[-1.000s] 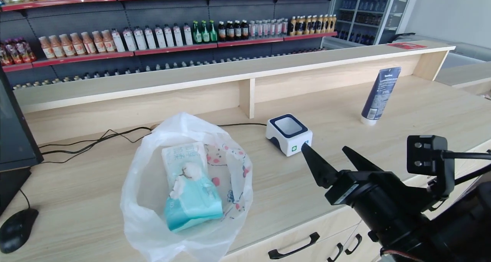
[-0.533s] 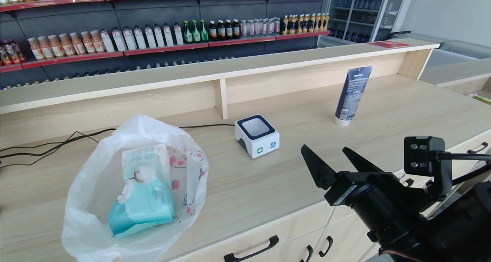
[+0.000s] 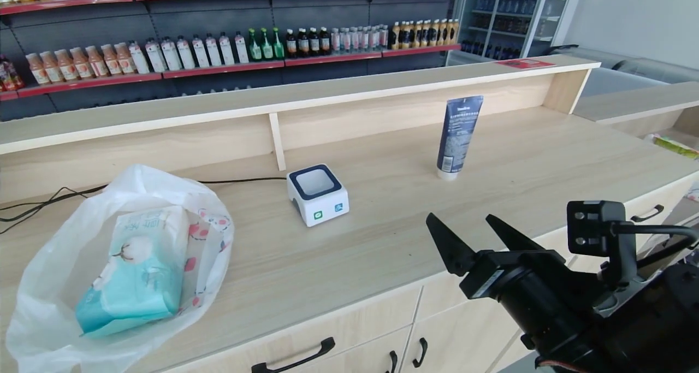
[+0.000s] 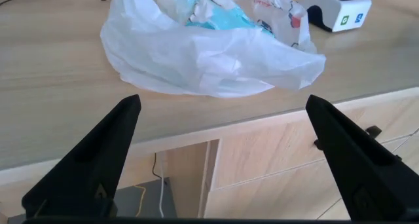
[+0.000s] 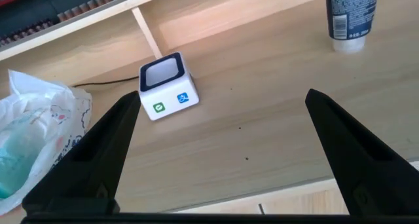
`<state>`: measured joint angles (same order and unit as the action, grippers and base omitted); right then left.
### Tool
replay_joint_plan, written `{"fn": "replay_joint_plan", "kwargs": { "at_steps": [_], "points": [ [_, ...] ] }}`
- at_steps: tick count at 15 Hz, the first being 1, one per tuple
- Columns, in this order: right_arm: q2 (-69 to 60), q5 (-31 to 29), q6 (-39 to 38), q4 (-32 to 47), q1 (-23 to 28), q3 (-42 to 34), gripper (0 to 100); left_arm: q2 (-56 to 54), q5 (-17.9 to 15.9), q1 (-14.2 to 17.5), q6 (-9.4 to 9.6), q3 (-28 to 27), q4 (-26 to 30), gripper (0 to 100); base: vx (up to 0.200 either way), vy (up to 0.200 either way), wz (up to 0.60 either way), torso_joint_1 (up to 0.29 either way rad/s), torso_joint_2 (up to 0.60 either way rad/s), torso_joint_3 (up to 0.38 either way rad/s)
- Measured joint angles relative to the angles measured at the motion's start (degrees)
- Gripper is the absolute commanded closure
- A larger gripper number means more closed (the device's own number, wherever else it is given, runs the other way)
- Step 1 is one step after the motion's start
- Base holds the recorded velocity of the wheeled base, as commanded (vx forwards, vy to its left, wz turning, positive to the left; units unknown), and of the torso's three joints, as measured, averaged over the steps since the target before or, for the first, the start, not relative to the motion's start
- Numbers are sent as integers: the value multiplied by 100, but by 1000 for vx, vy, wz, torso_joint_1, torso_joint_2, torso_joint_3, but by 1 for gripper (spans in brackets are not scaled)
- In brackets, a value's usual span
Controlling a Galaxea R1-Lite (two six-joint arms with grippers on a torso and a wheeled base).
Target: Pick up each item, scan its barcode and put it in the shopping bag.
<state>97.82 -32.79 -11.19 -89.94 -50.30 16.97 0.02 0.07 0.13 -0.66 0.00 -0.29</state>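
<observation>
Right fingers (image 3: pixel 449 247), spread and empty, hover over the front edge of the counter (image 3: pixel 382 236); left fingers (image 4: pixel 105 165) likewise open. The tube (image 3: pixel 457 135) stands upright towards the far right. Approach level, close on its midsection, and avoid toppling it; scanner (image 3: pixel 318 194) and bag (image 3: pixel 43 285) lie leftward.

Matte black right arm (image 3: pixel 551 307), pointed triangular fingers (image 3: pixel 448 247), screwed camera bracket (image 3: pixel 592 226), thin black cable (image 3: pixel 655 229)

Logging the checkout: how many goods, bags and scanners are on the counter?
Goods: 2 (tissue pack in the bag, tube standing upright)
Shopping bag: 1
Scanner: 1
Total: 4
</observation>
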Motion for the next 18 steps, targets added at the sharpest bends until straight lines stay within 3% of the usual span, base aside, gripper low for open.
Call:
{"fn": "replay_joint_plan", "kwargs": {
  "at_steps": [5,18],
  "points": [
    [98,0,-2,2,-5,-18,0,0,0,0,-2,0,-2,0,0,-200,600,3,2,1],
    [271,-7,38,2,44,-38,0,0,-2,2,-2,0,-4,0,0,-200,0,2,2,2]
  ]
}}
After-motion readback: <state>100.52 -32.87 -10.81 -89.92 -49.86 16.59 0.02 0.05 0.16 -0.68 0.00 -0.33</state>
